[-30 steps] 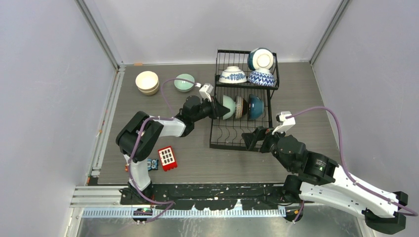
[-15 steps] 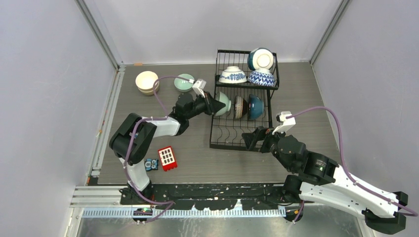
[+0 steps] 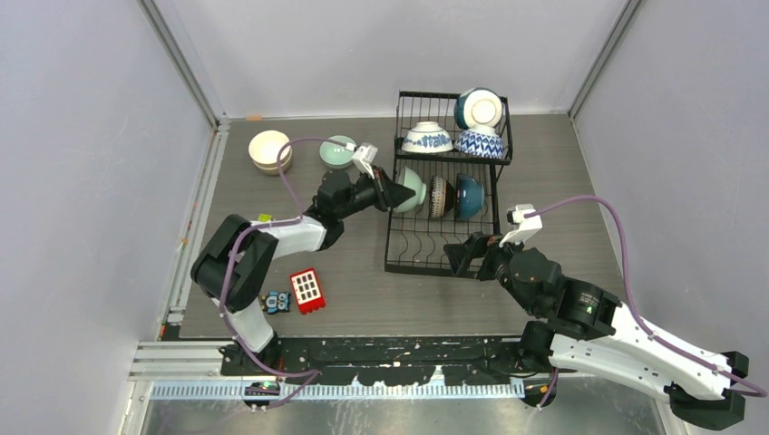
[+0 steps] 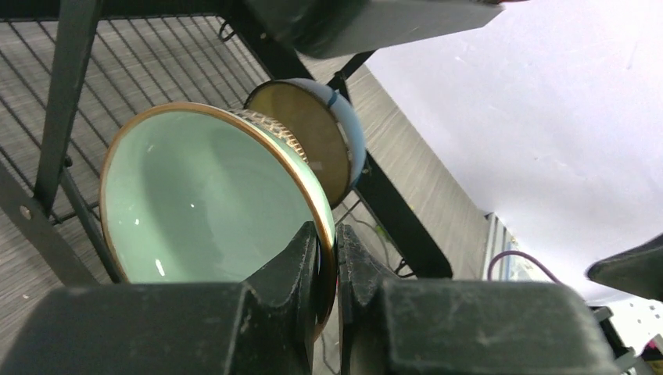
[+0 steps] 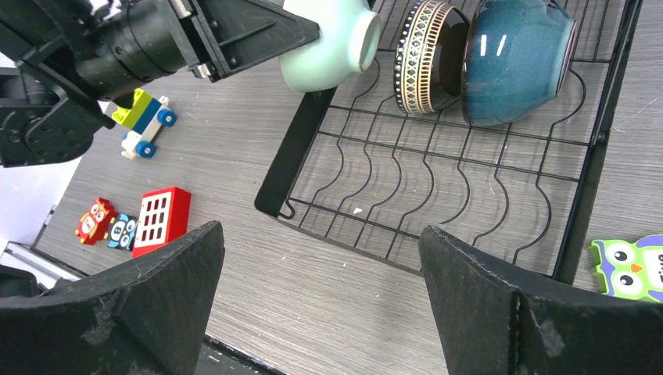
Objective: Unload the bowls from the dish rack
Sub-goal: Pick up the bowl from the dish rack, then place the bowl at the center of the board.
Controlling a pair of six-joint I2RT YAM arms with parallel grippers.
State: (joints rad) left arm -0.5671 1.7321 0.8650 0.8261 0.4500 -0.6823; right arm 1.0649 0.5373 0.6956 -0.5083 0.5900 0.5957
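The black wire dish rack (image 3: 442, 258) stands right of centre. My left gripper (image 3: 385, 192) is shut on the rim of a pale green bowl (image 3: 410, 190) at the left end of the lower tier. In the left wrist view its fingers (image 4: 309, 258) pinch that rim, and the pale green bowl (image 4: 195, 195) stands on edge. A brown patterned bowl (image 3: 441, 196) and a dark teal bowl (image 3: 468, 196) stand beside it. The upper basket holds three bowls (image 3: 479, 143). My right gripper (image 3: 464, 256) hangs open over the rack's near edge (image 5: 438, 262), holding nothing.
A cream bowl stack (image 3: 270, 150) and a pale green bowl (image 3: 338, 151) sit on the table at the far left. Toy blocks lie near the left arm: a red one (image 3: 306, 290) and a small car (image 5: 145, 125). An owl toy (image 5: 629, 268) lies right of the rack.
My left gripper has risen a little with the pale green bowl in it, and the left elbow has swung left. The right arm has not moved.
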